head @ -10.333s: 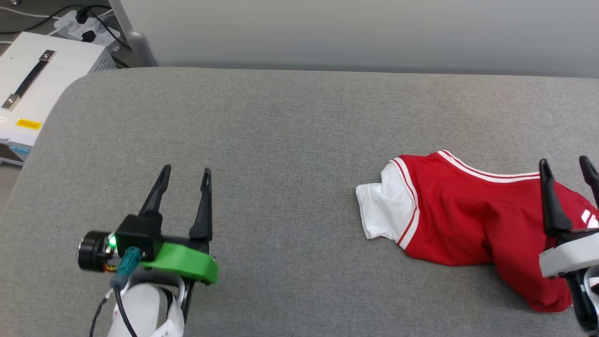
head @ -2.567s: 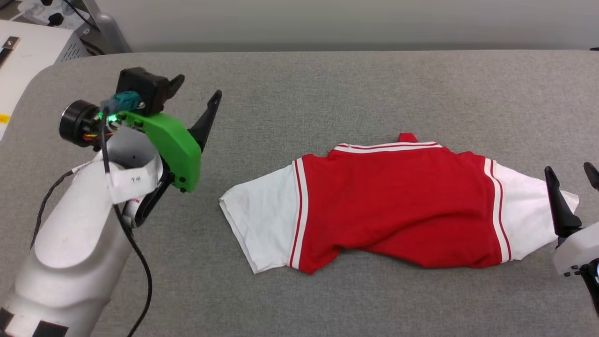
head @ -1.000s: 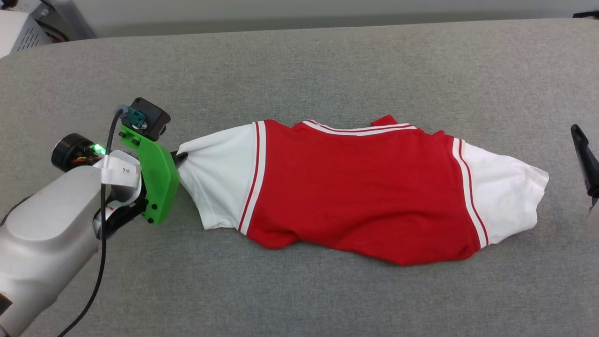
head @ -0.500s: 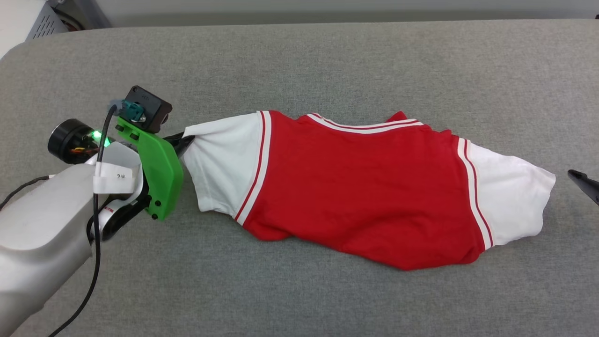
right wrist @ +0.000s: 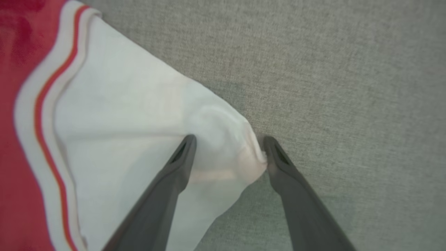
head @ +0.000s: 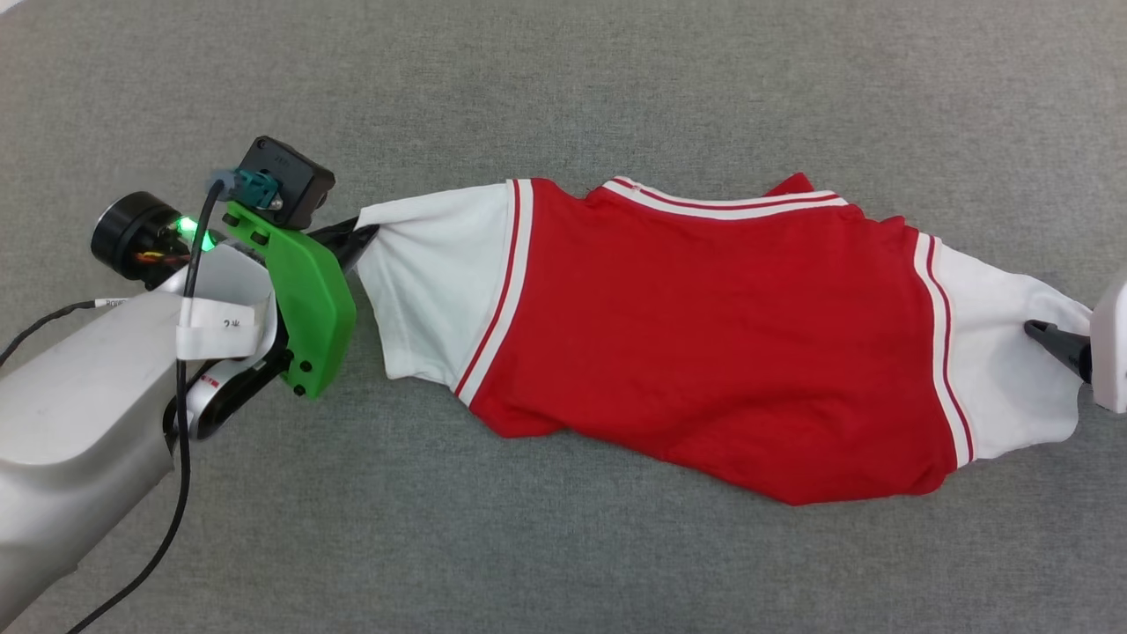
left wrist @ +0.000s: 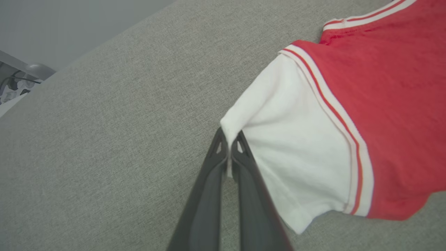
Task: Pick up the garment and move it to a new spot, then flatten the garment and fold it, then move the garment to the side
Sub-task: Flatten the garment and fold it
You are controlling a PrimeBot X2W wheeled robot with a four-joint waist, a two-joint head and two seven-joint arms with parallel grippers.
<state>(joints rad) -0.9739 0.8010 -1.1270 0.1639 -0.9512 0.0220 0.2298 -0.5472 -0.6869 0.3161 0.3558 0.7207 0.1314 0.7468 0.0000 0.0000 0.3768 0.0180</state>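
The garment (head: 704,326), a red jersey T-shirt with white sleeves and striped trim, lies stretched sideways on the grey padded surface (head: 563,88), its lettering hidden. My left gripper (head: 357,239) is shut on the corner of the left white sleeve (left wrist: 278,146). In the left wrist view the left gripper (left wrist: 228,139) has its two fingers pressed together with a fold of white cloth between them. My right gripper (head: 1043,337) reaches in from the right edge. In the right wrist view the right gripper (right wrist: 230,141) stands open, its fingers straddling the bunched tip of the right sleeve (right wrist: 139,115).
The grey surface (left wrist: 104,139) extends all around the shirt. In the left wrist view its far edge meets a grey wall (left wrist: 69,28), with cables (left wrist: 12,87) at the upper left. My left forearm (head: 79,440) and its black cable lie over the lower left.
The head camera has tilted down, so the whole picture shifted. My right gripper has come in from the right to the right sleeve's tip. The left gripper keeps its hold on the left sleeve.
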